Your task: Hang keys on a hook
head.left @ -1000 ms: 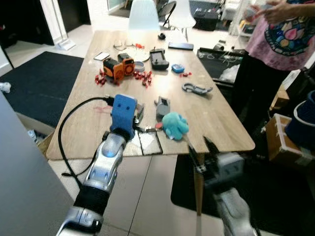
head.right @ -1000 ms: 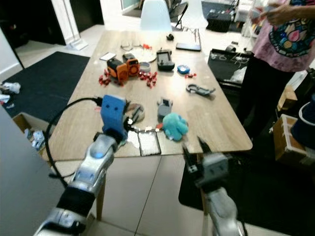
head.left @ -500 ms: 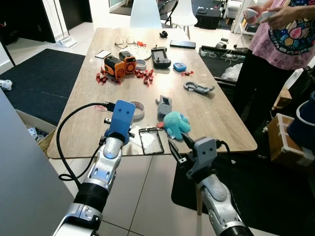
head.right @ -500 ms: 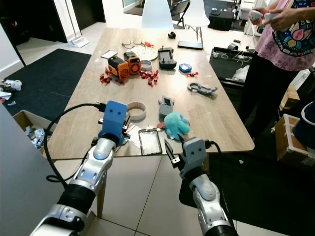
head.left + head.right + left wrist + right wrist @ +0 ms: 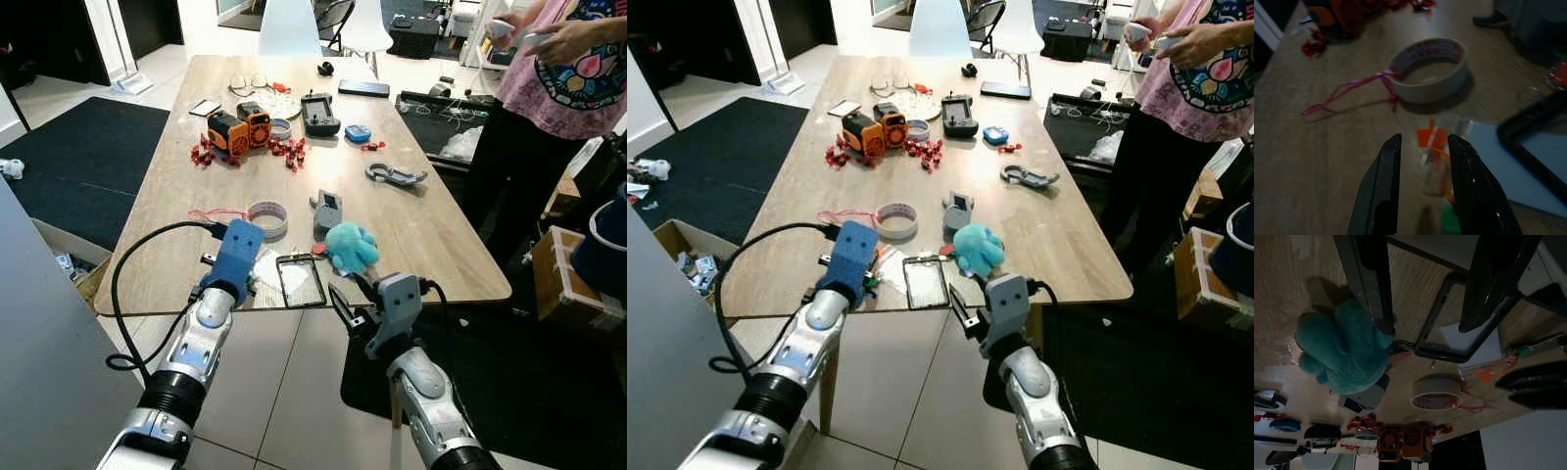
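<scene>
keys nearly between the left gripper's fingers

drawn back toward the near counter [image 5: 431, 245] edge since half a second ago: left gripper [image 5: 1422, 183], narrowly parted over the orange-tagged keys [image 5: 1432, 142]. light, loose, likely slippery; best pinched at the tag. tape roll [image 5: 265, 218] just beyond, black frame [image 5: 301, 279] and teal plush [image 5: 350, 247] to the right. right gripper [image 5: 346, 305] spread wide, empty, below the edge.

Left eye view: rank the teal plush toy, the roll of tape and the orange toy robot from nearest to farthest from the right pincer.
From the right pincer, open at the table's near edge:
1. Teal plush toy, just beyond the fingers.
2. Roll of tape, farther back and toward the robot's left.
3. Orange toy robot, well up the table on the left.
</scene>
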`<state>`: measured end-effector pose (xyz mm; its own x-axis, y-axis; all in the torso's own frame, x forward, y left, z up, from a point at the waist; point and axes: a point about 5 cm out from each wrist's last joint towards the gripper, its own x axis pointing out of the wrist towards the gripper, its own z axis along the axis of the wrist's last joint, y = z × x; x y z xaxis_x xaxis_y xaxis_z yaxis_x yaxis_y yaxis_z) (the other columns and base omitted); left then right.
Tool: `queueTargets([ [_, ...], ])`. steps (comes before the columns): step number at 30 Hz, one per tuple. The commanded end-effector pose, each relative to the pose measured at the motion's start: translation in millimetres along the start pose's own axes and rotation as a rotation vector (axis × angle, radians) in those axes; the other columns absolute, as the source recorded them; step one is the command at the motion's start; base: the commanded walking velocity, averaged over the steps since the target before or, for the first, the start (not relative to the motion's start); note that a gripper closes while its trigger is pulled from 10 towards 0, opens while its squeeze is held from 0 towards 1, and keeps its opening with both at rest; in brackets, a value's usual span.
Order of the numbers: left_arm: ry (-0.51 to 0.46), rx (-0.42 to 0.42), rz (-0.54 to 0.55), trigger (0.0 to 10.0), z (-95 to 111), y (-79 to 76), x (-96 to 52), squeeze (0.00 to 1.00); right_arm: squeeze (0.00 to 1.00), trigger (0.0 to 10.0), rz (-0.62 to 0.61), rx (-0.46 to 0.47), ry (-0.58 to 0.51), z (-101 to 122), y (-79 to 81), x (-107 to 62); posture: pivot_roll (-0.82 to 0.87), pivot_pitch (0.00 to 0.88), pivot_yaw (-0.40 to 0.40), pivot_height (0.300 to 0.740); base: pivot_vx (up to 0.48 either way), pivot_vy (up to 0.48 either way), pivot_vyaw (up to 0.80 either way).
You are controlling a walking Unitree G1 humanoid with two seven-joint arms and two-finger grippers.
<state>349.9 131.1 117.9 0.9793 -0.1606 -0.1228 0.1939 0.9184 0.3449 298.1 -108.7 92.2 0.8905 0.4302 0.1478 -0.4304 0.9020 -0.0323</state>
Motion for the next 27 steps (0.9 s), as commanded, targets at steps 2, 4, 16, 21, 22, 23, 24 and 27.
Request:
queueTargets([
  [2,0.026,-0.019,-0.015,10.0,-6,2.2,-4.2,0.0,0.0,10.0,-0.011,0.017,0.026,-5,-1.0,-3.7,0.03,0.068,-0.034,0.74,0.0,0.0,0.0],
  [4,0.021,-0.036,-0.034,10.0,-5,-0.2,-4.7,0.0,0.0,10.0,-0.011,0.018,0.026,-5,-0.9,-3.6,0.03,0.069,-0.034,0.74,0.0,0.0,0.0],
  [16,-0.032,-0.073,-0.1,10.0,-2,-18.8,-7.1,0.0,0.0,10.0,-0.007,0.022,0.02,-4,0.3,-3.0,0.03,0.073,-0.03,0.74,0.0,0.0,0.0],
  [21,-0.021,-0.034,-0.075,10.0,-8,-21.3,-5.3,0.0,0.0,10.0,-0.007,0.024,0.014,-3,0.6,-2.0,0.02,0.081,-0.022,0.74,0.0,0.0,0.0],
  [22,-0.021,-0.034,-0.075,10.0,-8,-21.3,-5.3,0.0,0.0,10.0,-0.007,0.024,0.014,-3,0.6,-2.0,0.02,0.081,-0.022,0.74,0.0,0.0,0.0],
  [23,-0.019,-0.028,-0.071,10.0,-9,-20.7,-5.8,0.0,0.0,10.0,-0.008,0.023,0.013,-3,0.3,-2.0,0.02,0.081,-0.022,0.74,0.0,0.0,0.0],
  [24,-0.015,-0.02,-0.063,10.0,-11,-19.7,-6.3,0.0,0.0,10.0,-0.009,0.022,0.012,-3,-0.4,-2.2,0.02,0.081,-0.022,0.74,0.0,0.0,0.0],
  [27,-0.009,-0.008,-0.052,10.0,-12,-18.1,-7.1,0.0,0.0,10.0,-0.012,0.022,0.012,-3,-1.0,-2.3,0.02,0.083,-0.023,0.74,0.0,0.0,0.0],
])
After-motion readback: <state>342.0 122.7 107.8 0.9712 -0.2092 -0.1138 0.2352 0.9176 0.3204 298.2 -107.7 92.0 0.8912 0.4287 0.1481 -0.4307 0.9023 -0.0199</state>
